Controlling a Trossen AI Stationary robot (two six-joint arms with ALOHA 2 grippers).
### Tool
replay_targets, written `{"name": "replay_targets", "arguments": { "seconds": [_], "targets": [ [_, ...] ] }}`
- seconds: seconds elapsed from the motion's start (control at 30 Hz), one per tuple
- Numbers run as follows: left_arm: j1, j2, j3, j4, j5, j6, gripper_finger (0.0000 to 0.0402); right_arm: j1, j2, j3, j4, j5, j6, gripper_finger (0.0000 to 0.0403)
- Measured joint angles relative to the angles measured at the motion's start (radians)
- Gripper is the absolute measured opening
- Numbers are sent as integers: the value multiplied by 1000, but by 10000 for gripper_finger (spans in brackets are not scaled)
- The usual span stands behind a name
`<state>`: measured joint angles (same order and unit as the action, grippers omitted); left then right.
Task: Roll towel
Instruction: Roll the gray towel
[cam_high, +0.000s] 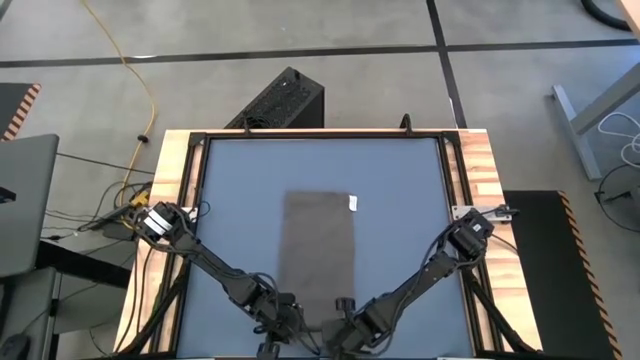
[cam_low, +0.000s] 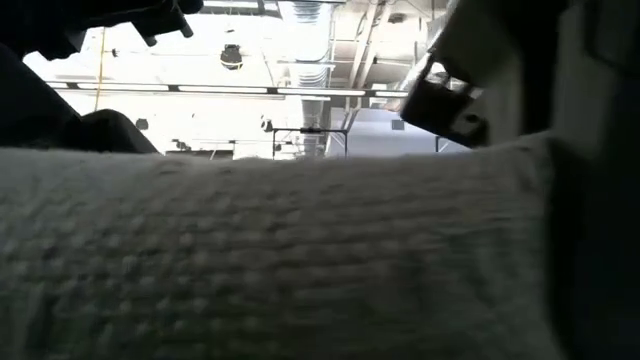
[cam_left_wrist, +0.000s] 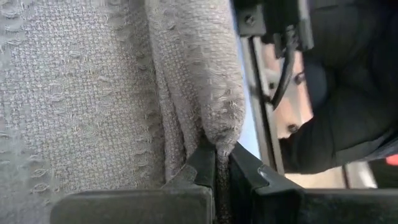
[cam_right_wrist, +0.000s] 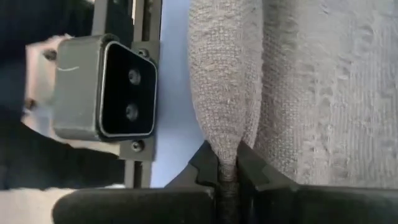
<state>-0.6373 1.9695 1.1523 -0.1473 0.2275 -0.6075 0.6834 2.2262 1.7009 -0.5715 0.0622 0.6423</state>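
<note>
Wrist views, both claws, left claw and right claw, pinching raised folds of coarse-woven taupe towel

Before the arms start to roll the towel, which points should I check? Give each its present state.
1. Left gripper shut on the towel near edge: ok.
2. Right gripper shut on the same edge: ok.
3. Towel lies flat and straight on the table: ok in the high view.
4. White tag sits at the far end, away from both grippers: ok.
5. Both grips at equal height: cannot tell.
</note>
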Motion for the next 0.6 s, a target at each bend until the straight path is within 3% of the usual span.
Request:
{"name": "replay_targets", "arguments": {
  "seconds": [0.13,0.27,0.4,0.6],
  "targets": [
    [0,-63,-158,236,-12,-82,0,-1,-75,-156,156,-18,115,33],
    [18,-120,-337,469,-20,-239,0,-45,-125,-350,447,-136,301,34],
    [27,-122,-399,513,-43,-315,11,-80,-129,-447,578,-193,404,35],
    [41,-134,-406,505,-50,-246,68,-92,-128,-471,595,-191,436,35]
  ]
}}
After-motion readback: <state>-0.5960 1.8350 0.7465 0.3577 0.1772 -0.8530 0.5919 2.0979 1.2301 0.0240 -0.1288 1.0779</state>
